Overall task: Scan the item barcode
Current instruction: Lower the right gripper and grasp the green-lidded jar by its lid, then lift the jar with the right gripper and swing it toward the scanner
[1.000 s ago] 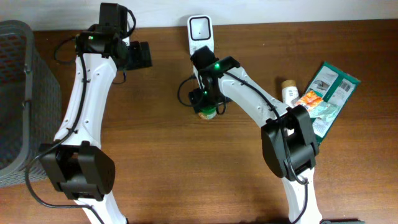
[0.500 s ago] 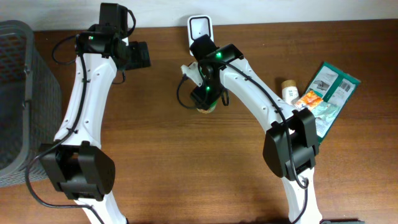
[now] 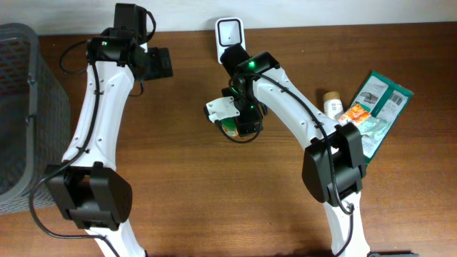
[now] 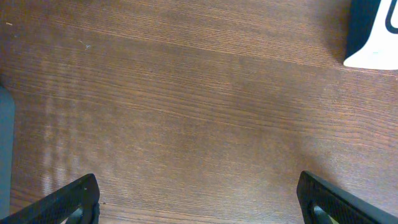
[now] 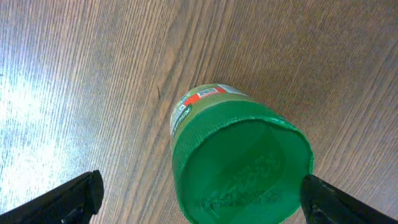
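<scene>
Table (image 3: 178, 178): brown wood grain, carrying everything noted below.
Scanner (image 3: 230, 34): white with a dark window, at the far edge of the table near the middle. One corner of it shows at the top right of the left wrist view.
Jar (image 5: 239, 165): green ribbed cap facing up at the right wrist camera. It stands on the table just in front of the scanner and apart from it. A strip of label shows under the cap rim with a red and white patch; the print is too small to read.
Right fingers (image 5: 68, 199): spread wide with the jar between them. The one on the left of the wrist view is well clear of the cap. The other comes just beside the cap edge, and whether it touches cannot be told. Nothing is gripped.
Right arm: bent over the jar, so in the overhead view only a sliver of green shows beneath it.
Left fingers (image 4: 68, 202): spread wide over bare wood at the far left part of the table, holding nothing, well apart from the jar.
Basket (image 3: 21, 107): grey mesh, at the left edge of the table.
Right side of the table: small bottle (image 3: 330, 105), orange packet (image 3: 355, 114) and green packet (image 3: 385, 100) lie close together, the orange one overlapping the green.
</scene>
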{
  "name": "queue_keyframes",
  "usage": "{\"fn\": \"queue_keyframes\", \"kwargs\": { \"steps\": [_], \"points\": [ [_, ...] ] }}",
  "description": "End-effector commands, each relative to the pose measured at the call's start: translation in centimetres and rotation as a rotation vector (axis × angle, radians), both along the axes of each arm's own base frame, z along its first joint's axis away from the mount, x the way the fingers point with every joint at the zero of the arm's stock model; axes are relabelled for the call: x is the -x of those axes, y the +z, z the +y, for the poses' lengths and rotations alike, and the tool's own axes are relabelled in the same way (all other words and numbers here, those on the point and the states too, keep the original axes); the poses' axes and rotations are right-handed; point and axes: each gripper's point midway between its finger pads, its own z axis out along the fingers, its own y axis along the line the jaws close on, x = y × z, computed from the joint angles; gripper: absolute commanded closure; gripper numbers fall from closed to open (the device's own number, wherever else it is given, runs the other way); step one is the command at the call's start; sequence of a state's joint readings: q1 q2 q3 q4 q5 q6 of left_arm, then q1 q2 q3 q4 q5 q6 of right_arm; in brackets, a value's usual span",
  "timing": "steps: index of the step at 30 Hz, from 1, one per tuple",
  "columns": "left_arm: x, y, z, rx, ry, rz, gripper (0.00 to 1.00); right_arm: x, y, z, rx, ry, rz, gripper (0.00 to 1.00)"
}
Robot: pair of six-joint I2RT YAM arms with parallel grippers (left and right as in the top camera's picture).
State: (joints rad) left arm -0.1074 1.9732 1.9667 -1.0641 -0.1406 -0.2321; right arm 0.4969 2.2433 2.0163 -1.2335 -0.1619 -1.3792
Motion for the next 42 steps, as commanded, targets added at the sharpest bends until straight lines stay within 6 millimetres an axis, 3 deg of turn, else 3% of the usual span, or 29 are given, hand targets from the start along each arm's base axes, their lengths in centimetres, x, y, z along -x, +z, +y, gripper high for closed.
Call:
{"fn": "queue_keyframes", "kwargs": {
  "steps": [1,4,6,9,10,12,15,17,25,28,31,36,42],
  "points": [
    [0.1,0.1,0.3,-0.008,0.02,-0.005,0.01,-1.2,1.3,0.0,-0.016,-0.246,0.004,0.02],
    [0.1,0.1,0.3,-0.008,0.02,-0.004,0.01,-3.6,6.9,1.3,-0.161,-0.722,-0.005,0.02],
    [0.1,0.1,0.3,-0.008,0.02,-0.004,0.01,-4.0,8.4,1.6,-0.223,-1.016,0.06,0.02],
    [0.1,0.1,0.3,-0.008,0.02,-0.005,0.01,-3.8,8.0,1.8,-0.235,-1.142,0.121,0.03],
    [0.1,0.1,0.3,-0.008,0.02,-0.004,0.01,-3.7,7.7,1.8,-0.242,-1.26,0.166,0.04],
    [0.1,0.1,0.3,-0.008,0.02,-0.005,0.01,-4.1,6.1,0.9,-0.238,-1.644,0.217,0.04],
    [0.1,0.1,0.3,-0.008,0.02,-0.004,0.01,-4.7,2.7,0.9,-0.249,-1.791,0.237,0.04],
    [0.1,0.1,0.3,-0.008,0.02,-0.004,0.01,-4.5,0.5,0.7,-0.235,-1.819,0.248,0.05],
    [0.1,0.1,0.3,-0.008,0.02,-0.005,0.01,-2.8,-2.7,0.0,-0.142,-1.79,0.261,0.07],
    [0.1,0.1,0.3,-0.008,0.02,-0.005,0.01,-3.0,-2.8,0.3,-0.152,-1.761,0.258,0.11],
    [0.1,0.1,0.3,-0.008,0.02,-0.004,0.01,-2.9,-2.8,0.3,-0.146,-1.726,0.252,0.23],
    [0.1,0.1,0.3,-0.008,0.02,-0.004,0.01,-1.7,-3.0,-0.1,-0.08,-1.506,0.239,0.3],
    [0.1,0.1,0.3,-0.008,0.02,-0.004,0.01,-0.2,-3.2,-1.2,0.014,-1.15,0.193,0.29]
  ]
}}
